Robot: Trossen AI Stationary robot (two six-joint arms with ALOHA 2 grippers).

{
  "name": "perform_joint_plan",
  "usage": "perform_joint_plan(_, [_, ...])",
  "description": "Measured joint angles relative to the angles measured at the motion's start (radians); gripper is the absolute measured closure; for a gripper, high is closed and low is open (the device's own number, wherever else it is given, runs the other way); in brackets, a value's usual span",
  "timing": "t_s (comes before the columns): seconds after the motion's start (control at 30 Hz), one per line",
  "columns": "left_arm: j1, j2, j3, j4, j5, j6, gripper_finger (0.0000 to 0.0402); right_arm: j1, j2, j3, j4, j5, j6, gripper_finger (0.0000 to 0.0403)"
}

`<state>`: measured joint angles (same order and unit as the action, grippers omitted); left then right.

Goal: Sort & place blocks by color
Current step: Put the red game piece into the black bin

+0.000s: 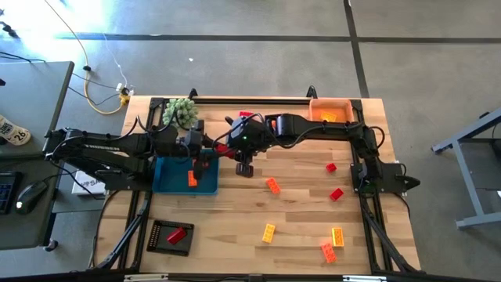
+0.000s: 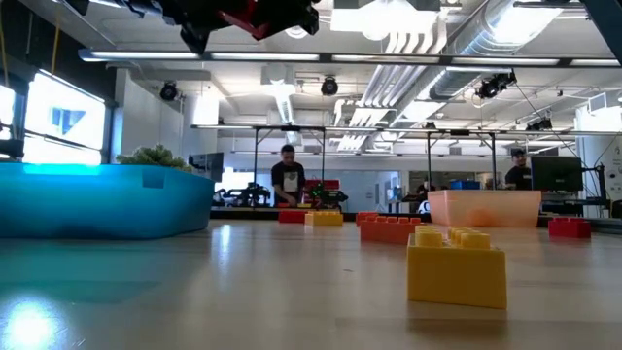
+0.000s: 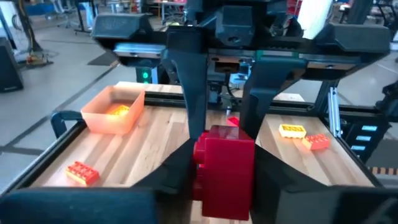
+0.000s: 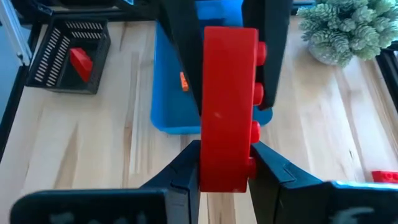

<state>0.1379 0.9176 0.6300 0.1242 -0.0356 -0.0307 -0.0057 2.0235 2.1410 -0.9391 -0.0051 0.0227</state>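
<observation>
Red block: a long red plastic studded brick stands on end between the fingers of the right gripper, its studs facing sideways toward the fuzzy green ball-shaped plant.
Same block, other side: the left wrist view shows the red brick also clamped between the fingers of the left gripper, so both grippers are closed on it at once.
Where it is: above the wooden table, just beside the blue plastic tray, where the two grippers meet near the table's middle.
Left gripper: reaches in from the left side over the blue tray.
Right gripper: reaches in from the right side, its arm stretching past the orange translucent tray.
Loose blocks: orange, yellow and red bricks lie scattered on the right half of the table, among them an orange brick, a yellow brick and a red brick.
Already sorted: an orange brick in the blue tray; a red brick in the black slotted tray.
High view only: the full spread of loose blocks and all three trays.
Low view only: a yellow brick close up, the blue tray's wall, and people in the room behind.
Both wrist views: the brick's studded side.
</observation>
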Motion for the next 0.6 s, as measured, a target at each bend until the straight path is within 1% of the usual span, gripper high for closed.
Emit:
perform_joint_plan(0.07, [-0.001,0.000,0.000,0.000,0.005,0.017,0.0336,0.003,0.000,0.000,-0.002,0.004,-0.001,0.0326])
perform_joint_plan(0.17, [-0.001,0.000,0.000,-0.001,0.021,0.024,0.0336,0.007,0.000,-0.001,-0.002,0.004,-0.001,0.0315])
perform_joint_plan(0.33, [-0.002,-0.001,0.001,-0.022,0.035,0.023,0.0336,0.007,0.001,-0.001,-0.001,-0.035,-0.001,0.0297])
perform_joint_plan(0.47, [-0.001,0.000,0.001,-0.059,0.028,0.008,0.0336,0.008,0.002,-0.002,0.002,-0.012,0.007,0.0289])
perform_joint_plan(0.6, [-0.001,0.000,0.001,-0.060,0.024,0.007,0.0336,0.008,0.002,-0.002,0.001,-0.005,0.005,0.0274])
